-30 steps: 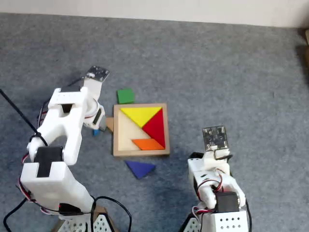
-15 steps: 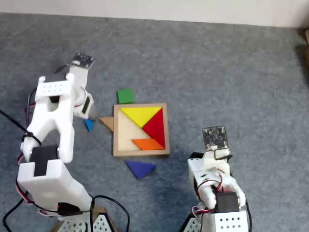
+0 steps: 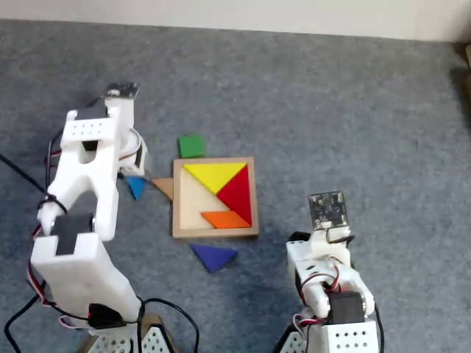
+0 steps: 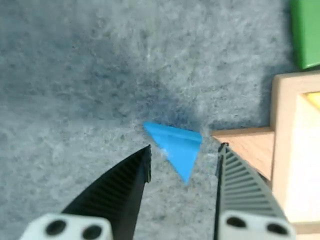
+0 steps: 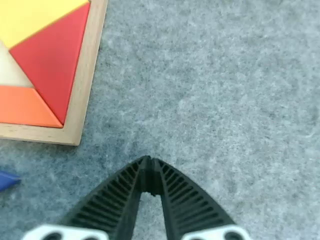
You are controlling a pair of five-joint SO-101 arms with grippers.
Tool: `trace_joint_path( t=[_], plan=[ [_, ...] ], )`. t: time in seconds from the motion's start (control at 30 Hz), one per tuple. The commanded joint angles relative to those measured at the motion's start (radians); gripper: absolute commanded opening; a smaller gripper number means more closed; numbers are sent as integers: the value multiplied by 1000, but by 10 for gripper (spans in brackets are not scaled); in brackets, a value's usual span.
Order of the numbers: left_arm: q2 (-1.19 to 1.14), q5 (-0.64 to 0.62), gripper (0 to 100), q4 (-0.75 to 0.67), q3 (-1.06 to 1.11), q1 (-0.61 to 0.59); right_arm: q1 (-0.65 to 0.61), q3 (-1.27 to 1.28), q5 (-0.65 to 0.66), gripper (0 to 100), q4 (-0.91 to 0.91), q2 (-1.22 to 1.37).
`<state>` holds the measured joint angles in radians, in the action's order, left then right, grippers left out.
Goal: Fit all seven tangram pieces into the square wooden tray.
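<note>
High view, tray: the square wooden tray (image 3: 213, 232) sits at mid-frame on the grey carpet (image 3: 353, 110). It holds a yellow triangle (image 3: 213, 176) at its top, a red triangle (image 3: 237, 195) at its right and an orange piece (image 3: 225, 219) along its lower edge. The left part of its floor is bare wood.
High view, loose pieces: the green square (image 3: 191, 145) is just above the tray's upper left corner. The tan triangle (image 3: 165, 187) is against the left rim, with the light blue triangle (image 3: 135, 187) just left of it. The dark blue triangle (image 3: 213, 256) is just below the tray.
High view, arms: my left arm (image 3: 85, 184) runs up the left side of the frame. My right arm (image 3: 324, 272) is at lower right.
Left wrist view, gripper: my left gripper (image 4: 185, 147) is spread wide and grasps nothing. The light blue triangle (image 4: 176, 145) lies on the carpet between the two fingertips.
Left wrist view, neighbours: the tan triangle (image 4: 247, 140) is just beside the light blue one and meets the tray rim (image 4: 283, 110). The green square (image 4: 306, 32) is past the tray's corner.
Right wrist view, gripper: my right gripper (image 5: 149, 160) is clenched, tips together, with nothing between them, over bare carpet.
Right wrist view, tray: the tray's corner (image 5: 85, 85) shows the red triangle (image 5: 50, 55) and the orange piece (image 5: 25, 107) seated against the rim.
</note>
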<state>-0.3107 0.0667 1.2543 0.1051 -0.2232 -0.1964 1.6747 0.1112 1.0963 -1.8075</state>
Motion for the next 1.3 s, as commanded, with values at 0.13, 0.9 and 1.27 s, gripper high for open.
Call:
trace_joint_path(
  t=[0.13,0.9,1.27],
  plan=[
    [-150,-58,214,-3,-104,21,15,154,0,5,4,-8],
    [-166,26,144,44,-156,35,15,154,0,5,4,-8],
    [91,146,98,215,-147,127,15,154,0,5,4,-8]
  ],
)
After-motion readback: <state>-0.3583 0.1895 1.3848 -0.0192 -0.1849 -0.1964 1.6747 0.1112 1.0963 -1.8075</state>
